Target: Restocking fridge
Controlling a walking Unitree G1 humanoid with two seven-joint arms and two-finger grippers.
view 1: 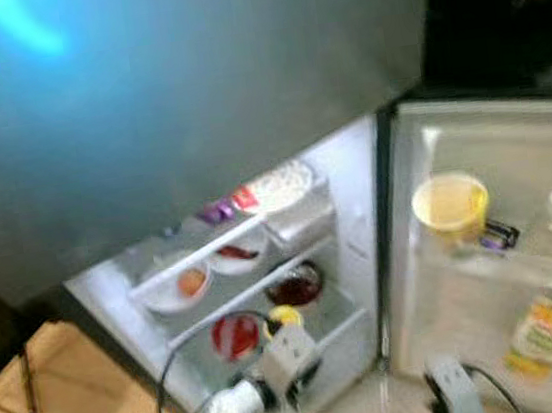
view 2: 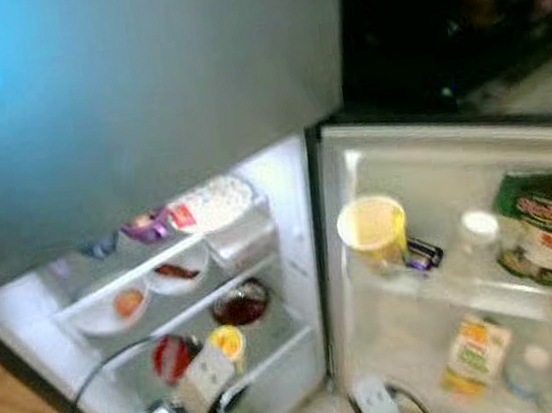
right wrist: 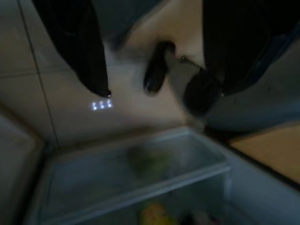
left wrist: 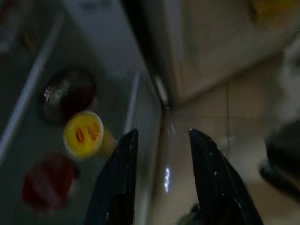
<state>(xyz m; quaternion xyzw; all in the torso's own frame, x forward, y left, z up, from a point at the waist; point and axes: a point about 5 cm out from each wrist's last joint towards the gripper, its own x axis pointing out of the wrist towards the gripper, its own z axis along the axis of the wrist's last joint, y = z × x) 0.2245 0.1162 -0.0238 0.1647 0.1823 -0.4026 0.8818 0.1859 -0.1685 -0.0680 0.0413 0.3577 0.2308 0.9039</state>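
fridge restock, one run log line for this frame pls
fridge door: open | left claw: open, empty, by yellow cup shelf | right claw: open, empty, low

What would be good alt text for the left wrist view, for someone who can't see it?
The left gripper, its two black fingers apart and holding nothing, hangs at the front edge of an open fridge shelf. On the shelf sit a yellow-lidded container, a dark red bowl and a blurred red item; tan floor tiles lie beyond.
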